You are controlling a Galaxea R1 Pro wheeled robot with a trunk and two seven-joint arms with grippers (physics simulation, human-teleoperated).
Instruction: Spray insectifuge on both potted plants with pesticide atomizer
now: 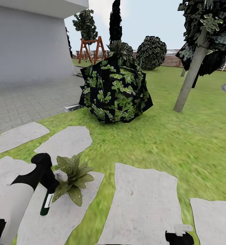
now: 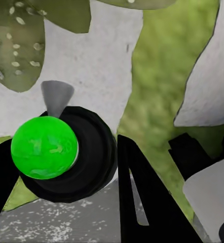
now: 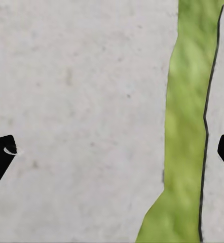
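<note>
Holding the pesticide atomizer (image 1: 46,204) in the left hand (image 1: 53,187), fingers clenched around its upper part, the bottle hanging upright just beside the potted plant (image 1: 72,175) on the near side of its rosette; standing over the stepping stone (image 1: 68,211) that carries the plant, with the big dark leafy bush (image 1: 114,90) well beyond the plant across the lawn (image 1: 167,136); judging the step in hand as spraying this first plant; seeing, in the left wrist view, the atomizer's round dark body (image 2: 74,162) end-on with a green sphere (image 2: 43,147) in front of it and speckled leaves (image 2: 15,48) off to one side, so probably aiming at stone rather than foliage; wanting the nozzle swung toward the rosette's centre and swept across all leaves, staying close without knocking the tiny pot; keeping the grip firm throughout; resting the right hand (image 1: 179,234) released, fingers spread apart, over another stone (image 3: 81,116) well away from the plant; leaving the second plant for afterwards.
</note>
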